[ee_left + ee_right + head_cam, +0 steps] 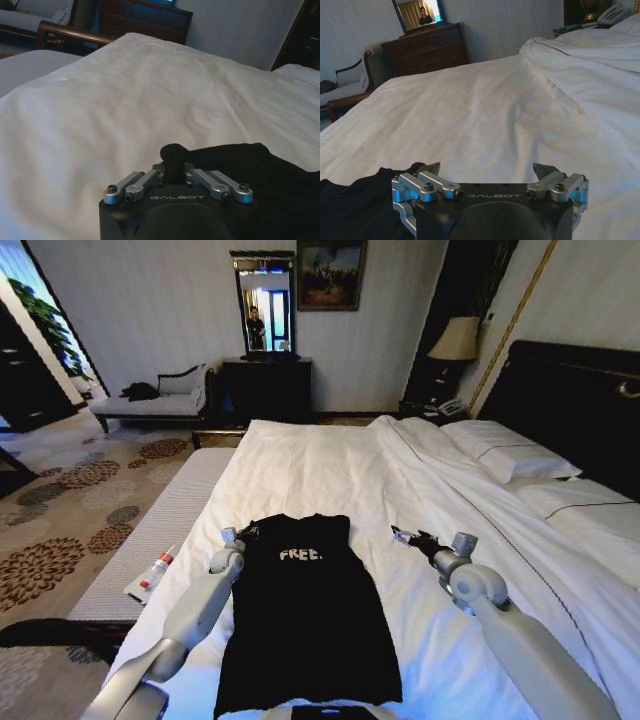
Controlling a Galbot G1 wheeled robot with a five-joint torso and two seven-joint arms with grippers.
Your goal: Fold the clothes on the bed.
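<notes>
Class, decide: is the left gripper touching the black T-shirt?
Touching. In the left wrist view the left gripper is closed on a black fold of the T-shirt.

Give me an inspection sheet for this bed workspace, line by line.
Surface: white bed, sheet lightly wrinkled.
Job's things: black T-shirt lies flat near the foot, sleeves already folded in, "FREE" lettering up.
Clutter: small tube on a sheet of paper on the bench beside the bed.
Hands: left hand shut on the T-shirt's top left corner; right hand open above the bare sheet, apart from the shirt.
Cables: nothing seen.
Surroundings: chaise, dresser with mirror, lamp, patterned carpet.
</notes>
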